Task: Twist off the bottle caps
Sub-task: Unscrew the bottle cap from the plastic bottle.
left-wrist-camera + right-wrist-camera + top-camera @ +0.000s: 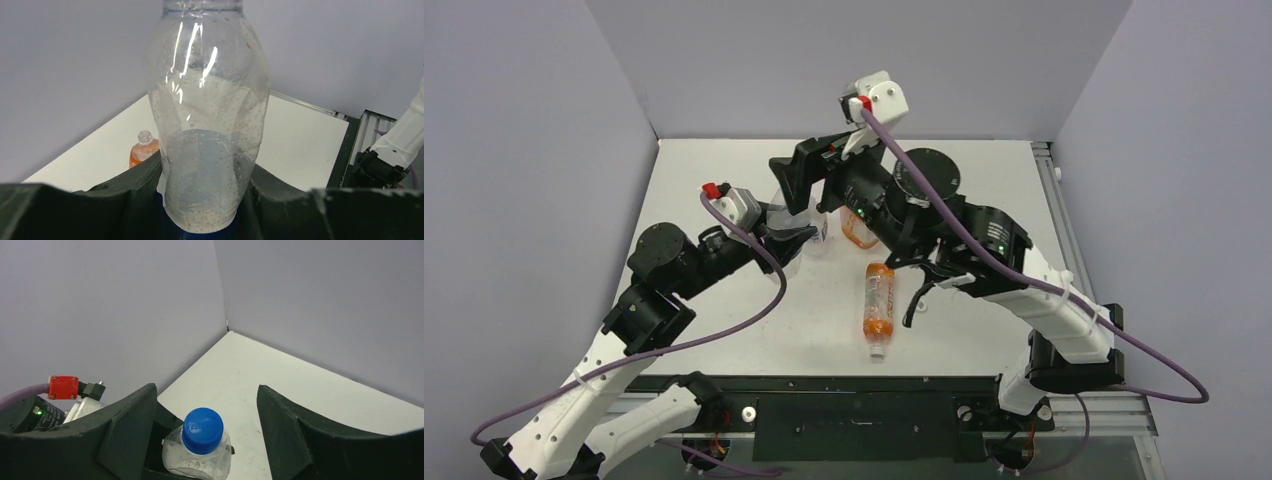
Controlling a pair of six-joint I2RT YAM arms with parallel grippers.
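Note:
My left gripper point(789, 240) is shut on a clear bottle point(786, 212) and holds it upright at the table's left middle. In the left wrist view the bottle point(207, 115) fills the frame between the fingers point(135, 185). Its blue cap point(202, 430) is on. My right gripper point(206, 390) is open just above the cap, with one finger on each side and not touching it; from above it point(796, 180) is over the bottle. A slim orange bottle point(879, 303) lies on its side with a white cap point(878, 350). A wide orange bottle point(144, 150) stands uncapped.
The wide orange bottle point(859, 230) is partly hidden under my right arm point(984, 250). The left wrist camera housing with a red connector point(63, 386) sits close to the right gripper's left finger. Grey walls enclose the back and sides.

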